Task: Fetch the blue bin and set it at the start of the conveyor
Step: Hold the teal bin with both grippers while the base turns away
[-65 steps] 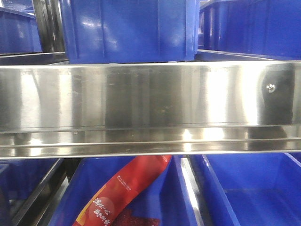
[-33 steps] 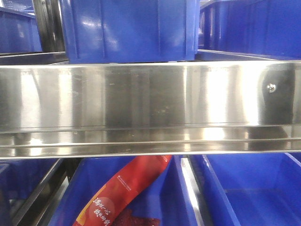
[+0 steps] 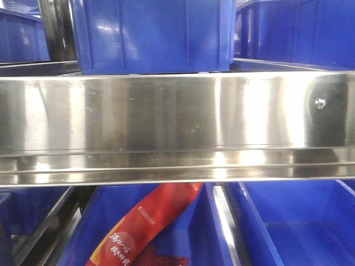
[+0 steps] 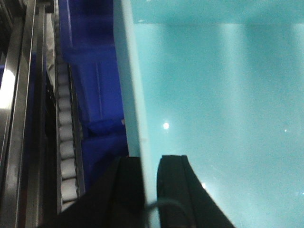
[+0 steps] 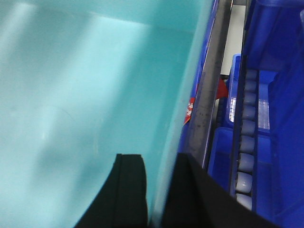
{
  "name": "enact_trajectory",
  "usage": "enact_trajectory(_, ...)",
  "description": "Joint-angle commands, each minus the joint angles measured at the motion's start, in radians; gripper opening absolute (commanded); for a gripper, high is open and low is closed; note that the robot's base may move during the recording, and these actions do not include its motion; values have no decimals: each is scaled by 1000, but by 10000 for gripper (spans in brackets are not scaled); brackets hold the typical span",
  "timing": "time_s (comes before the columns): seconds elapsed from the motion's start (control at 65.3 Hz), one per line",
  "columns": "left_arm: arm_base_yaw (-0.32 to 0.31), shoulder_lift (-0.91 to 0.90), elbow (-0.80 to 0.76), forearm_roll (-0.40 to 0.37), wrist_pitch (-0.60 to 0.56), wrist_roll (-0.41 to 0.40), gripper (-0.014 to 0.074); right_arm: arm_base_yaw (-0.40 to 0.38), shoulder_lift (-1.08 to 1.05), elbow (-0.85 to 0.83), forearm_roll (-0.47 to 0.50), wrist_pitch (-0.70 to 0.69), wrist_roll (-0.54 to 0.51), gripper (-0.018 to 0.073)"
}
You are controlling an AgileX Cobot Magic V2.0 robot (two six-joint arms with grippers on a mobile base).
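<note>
The blue bin (image 4: 218,95) is a pale turquoise tub that fills most of the left wrist view. My left gripper (image 4: 151,164) straddles its left wall, one black finger outside and one inside, shut on the wall. In the right wrist view the same blue bin (image 5: 71,85) fills the left side. My right gripper (image 5: 160,164) is shut on its right wall in the same way. The front view shows neither the bin nor the grippers. The conveyor start is out of view.
A shiny steel shelf rail (image 3: 177,122) spans the front view. Dark blue bins (image 3: 150,33) stand above it and more dark blue bins (image 3: 299,221) below, one holding a red snack bag (image 3: 150,221). White roller tracks (image 4: 66,142) (image 5: 246,142) and dark blue bins flank the tub.
</note>
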Motion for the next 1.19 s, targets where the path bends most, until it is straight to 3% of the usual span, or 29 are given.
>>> enact_trajectory(0.0,2,-10,-7,30,-103,16,-111,-9,-18,-11,-25,-20,-27,-153)
enact_trajectory(0.536,2,-10,-7,30,-323,16,-111,-9,-18,-11,-25,-45,-27,-153)
enact_trajectory(1.179,2,-10,-7,30,-331,16,-111,-9,-18,-11,-25,-68,-27,-153)
